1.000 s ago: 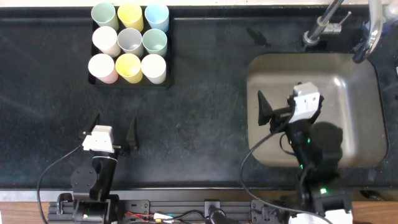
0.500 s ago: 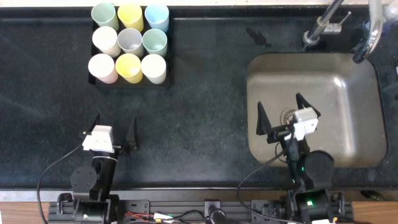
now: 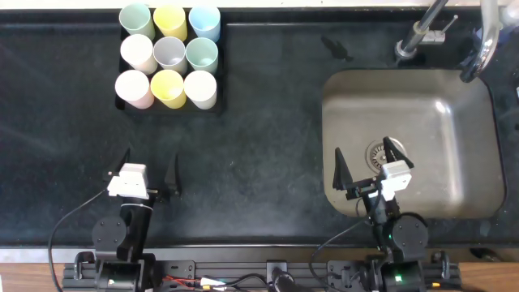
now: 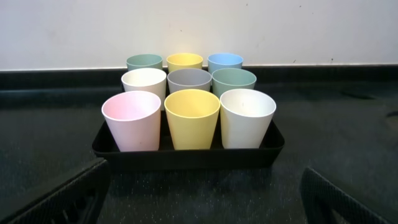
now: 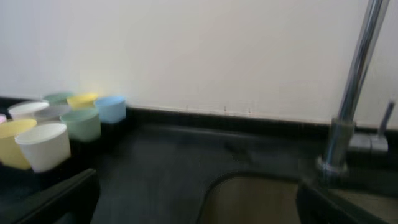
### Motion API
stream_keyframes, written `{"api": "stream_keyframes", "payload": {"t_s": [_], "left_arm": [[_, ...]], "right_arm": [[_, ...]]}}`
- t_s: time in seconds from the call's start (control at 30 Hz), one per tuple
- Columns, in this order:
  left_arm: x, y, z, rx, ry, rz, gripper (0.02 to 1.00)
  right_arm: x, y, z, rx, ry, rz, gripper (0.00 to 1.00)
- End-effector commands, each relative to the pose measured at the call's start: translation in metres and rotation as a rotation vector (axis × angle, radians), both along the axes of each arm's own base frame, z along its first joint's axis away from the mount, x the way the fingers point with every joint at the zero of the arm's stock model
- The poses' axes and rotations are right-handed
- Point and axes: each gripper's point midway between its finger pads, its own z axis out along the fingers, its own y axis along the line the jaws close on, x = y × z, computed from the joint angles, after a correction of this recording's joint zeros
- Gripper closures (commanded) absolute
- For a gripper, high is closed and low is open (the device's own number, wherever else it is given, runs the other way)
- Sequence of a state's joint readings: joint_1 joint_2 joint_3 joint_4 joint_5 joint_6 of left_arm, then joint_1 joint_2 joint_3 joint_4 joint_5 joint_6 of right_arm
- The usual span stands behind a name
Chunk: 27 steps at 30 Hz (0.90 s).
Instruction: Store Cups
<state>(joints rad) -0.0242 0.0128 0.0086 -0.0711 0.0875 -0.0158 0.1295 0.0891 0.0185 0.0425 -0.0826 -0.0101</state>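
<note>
Your cups [image 3: 169, 55] stood upright in the tray [image 3: 221, 104] at the upper left of the top view, straight up-frame from the left pincer [image 3: 151, 158], the nearer one, which was spread and empty over the desk [image 3: 268, 122]. The right pincer [image 3: 363, 150], also spread, had drawn back down-frame over the sink [image 3: 454, 89] since the earlier frame; the left had not moved.

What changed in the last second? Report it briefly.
The right pincer drew back over the sink toward its base, down the top view, open and empty throughout. The left pincer, the cups and their tray stayed put.
</note>
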Motion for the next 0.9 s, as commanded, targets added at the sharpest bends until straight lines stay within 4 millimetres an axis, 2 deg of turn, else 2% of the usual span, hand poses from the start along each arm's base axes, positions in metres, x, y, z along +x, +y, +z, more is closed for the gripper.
{"api": "stream_keyframes", "payload": {"t_s": [0.03, 0.9], "left_arm": [[-0.0008, -0.0030, 0.0010, 0.000, -0.006, -0.017, 0.018], [-0.0008, -0.0030, 0.0010, 0.000, -0.006, -0.017, 0.018]], "right_arm": [[-0.0016, -0.0158, -0.0145, 0.007, 0.042, -0.078, 0.005], [-0.0016, -0.0164, -0.0162, 0.013, 0.050, -0.082, 0.005]]}}
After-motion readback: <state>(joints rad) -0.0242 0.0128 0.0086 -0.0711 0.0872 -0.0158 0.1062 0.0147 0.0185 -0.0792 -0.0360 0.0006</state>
